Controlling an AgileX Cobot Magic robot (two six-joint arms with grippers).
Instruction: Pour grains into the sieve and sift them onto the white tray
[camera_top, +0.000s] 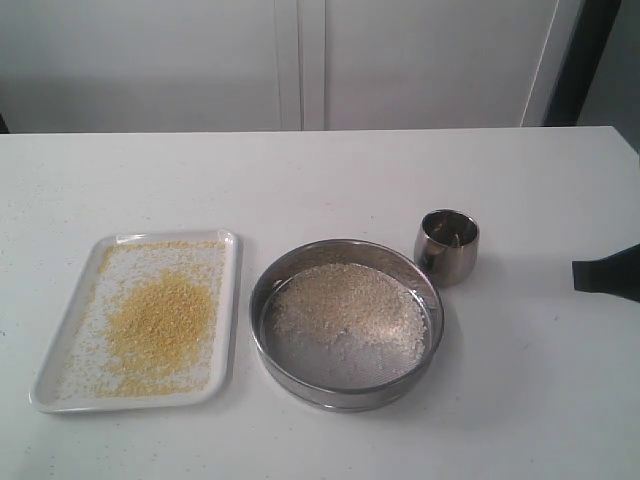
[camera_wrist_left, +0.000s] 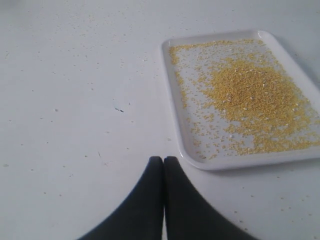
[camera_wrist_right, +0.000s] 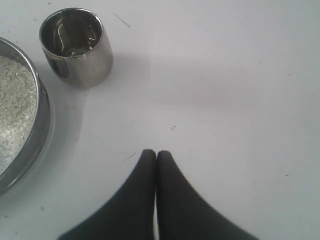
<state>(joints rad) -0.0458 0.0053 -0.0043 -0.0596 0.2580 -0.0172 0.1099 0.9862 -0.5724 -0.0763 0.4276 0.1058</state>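
Left fingers (camera_wrist_left: 150, 200) and right fingers (camera_wrist_right: 142, 200) are closed, empty. The sieve (camera_top: 345, 397) sits lower centre on the bench, beside the tray (camera_top: 232, 310) of yellow grains (camera_top: 160, 325); the right arm looks nearer.

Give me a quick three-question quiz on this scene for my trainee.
1. True or false: the steel cup lies on its side.
2. What colour are most of the grains on the white tray? A golden-yellow, B dark brown, C no grains there.
3. Fill in: the left gripper and right gripper are both ____.
Key: 1 false, it stands upright; 2 A; 3 shut.
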